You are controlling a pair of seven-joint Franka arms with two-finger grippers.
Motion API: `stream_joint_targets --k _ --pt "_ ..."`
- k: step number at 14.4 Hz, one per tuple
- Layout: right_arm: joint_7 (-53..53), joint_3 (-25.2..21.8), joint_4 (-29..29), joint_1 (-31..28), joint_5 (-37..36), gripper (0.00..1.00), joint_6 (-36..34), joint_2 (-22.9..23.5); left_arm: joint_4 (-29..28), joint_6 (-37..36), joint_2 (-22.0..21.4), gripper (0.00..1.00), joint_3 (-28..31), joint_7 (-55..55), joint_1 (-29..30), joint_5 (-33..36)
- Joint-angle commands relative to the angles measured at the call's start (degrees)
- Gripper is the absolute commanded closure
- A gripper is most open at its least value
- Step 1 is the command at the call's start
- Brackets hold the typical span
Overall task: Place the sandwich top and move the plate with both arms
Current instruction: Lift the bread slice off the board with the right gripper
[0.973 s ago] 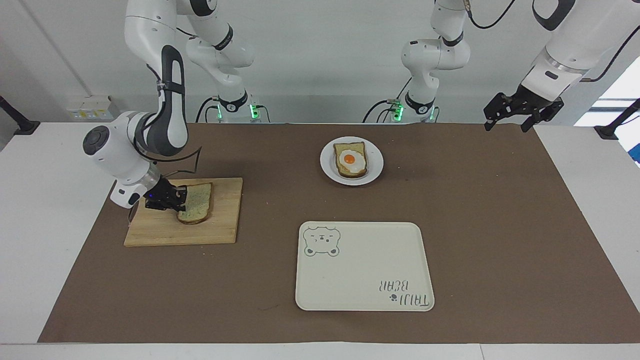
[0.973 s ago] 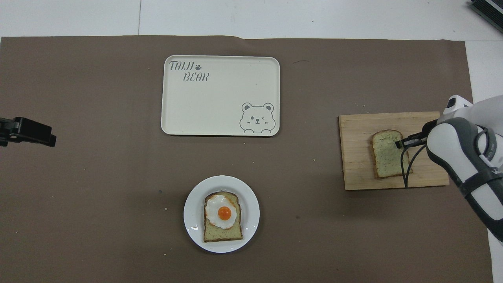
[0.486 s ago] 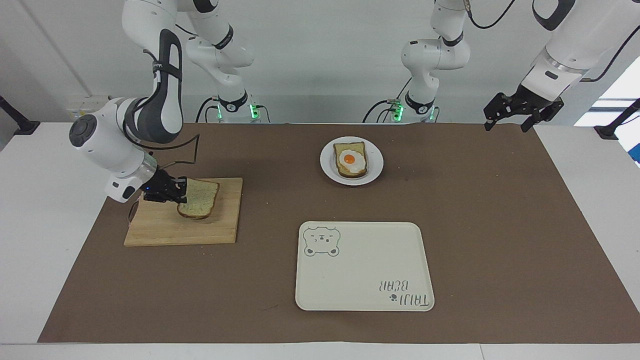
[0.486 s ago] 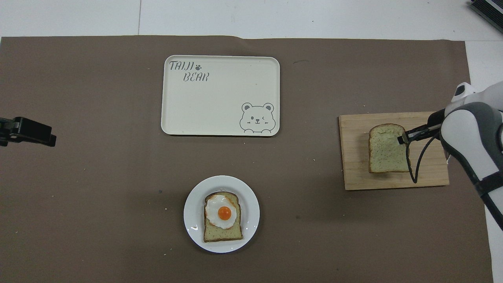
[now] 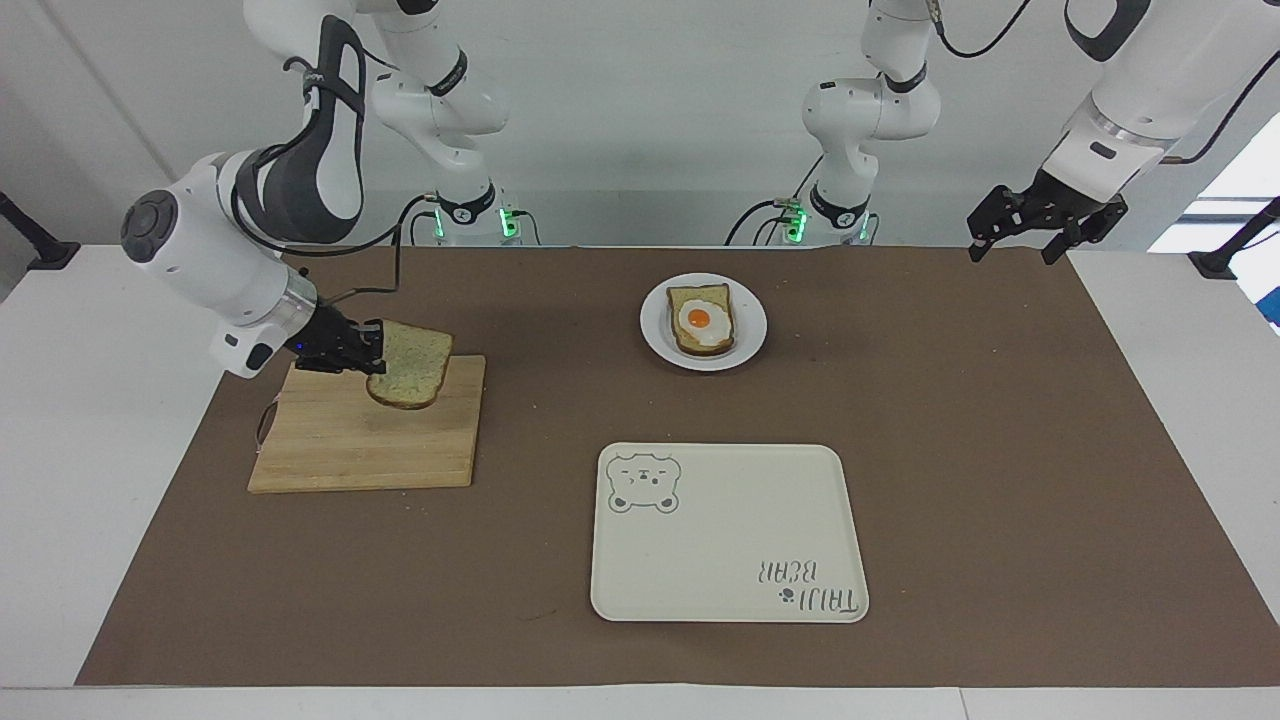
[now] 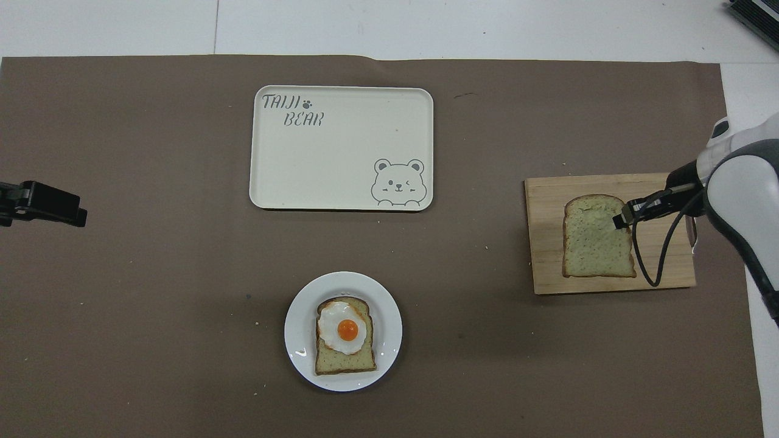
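My right gripper [image 5: 372, 348] is shut on one edge of the sandwich top [image 5: 412, 366], a plain speckled bread slice. It holds the slice roughly level, lifted above the wooden cutting board [image 5: 350, 450]. The overhead view shows the gripper [image 6: 621, 219] and the slice [image 6: 596, 240] over the board [image 6: 548, 267]. The small round white plate [image 5: 750, 340] lies near the robots at the table's middle and bears a bread slice with a fried egg [image 5: 700, 320]; it also shows in the overhead view [image 6: 298, 340]. My left gripper [image 5: 1012, 252] waits open and empty, raised over the mat's edge at the left arm's end.
A cream rectangular tray with a bear drawing [image 5: 730, 540] lies farther from the robots than the plate, also seen in the overhead view [image 6: 341, 158]. A brown mat [image 5: 1000, 450] covers the table. The cutting board sits toward the right arm's end.
My right gripper has lifted the sandwich top off the cutting board and levelled it. The left arm has not moved.
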Motion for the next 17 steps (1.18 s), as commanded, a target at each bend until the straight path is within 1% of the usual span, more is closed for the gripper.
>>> stream_joint_targets --k 1,3,4,6,10,11,13,17 --pt "2.8 2.4 0.3 -0.4 2.7 1.00 -1.1 -0.2 -0.3 0.4 -0.2 0.00 0.1 -0.5 -0.2 0.6" --pt "3.7 4.9 0.3 -0.4 2.7 1.00 -0.2 -0.1 -0.3 0.5 -0.2 0.00 0.1 -0.5 -0.2 0.6" --pt "5.8 5.8 0.3 0.1 2.7 1.00 -0.1 -0.1 -0.3 0.5 -0.2 0.00 0.1 -0.6 -0.2 0.6" --pt "8.6 6.0 0.3 1.8 2.8 1.00 0.5 -0.1 -0.4 0.5 -0.2 0.00 0.1 -0.5 -0.2 0.6" --pt "10.0 6.1 0.2 6.9 3.1 1.00 0.0 -0.4 -0.3 0.4 -0.2 0.00 0.1 -0.6 -0.2 0.6" --pt "10.5 6.1 0.1 7.9 3.7 1.00 -0.3 -0.7 -0.3 0.5 -0.2 0.00 0.1 -0.5 -0.2 0.6" --pt "12.0 6.1 -0.5 9.6 7.1 1.00 -0.1 -1.3 -0.3 0.4 -0.2 0.00 0.1 -0.6 -0.2 0.6" --pt "20.3 6.1 -1.5 16.0 9.1 1.00 0.2 -2.5 -0.3 0.4 -0.2 0.00 0.1 -0.6 -0.2 0.6"
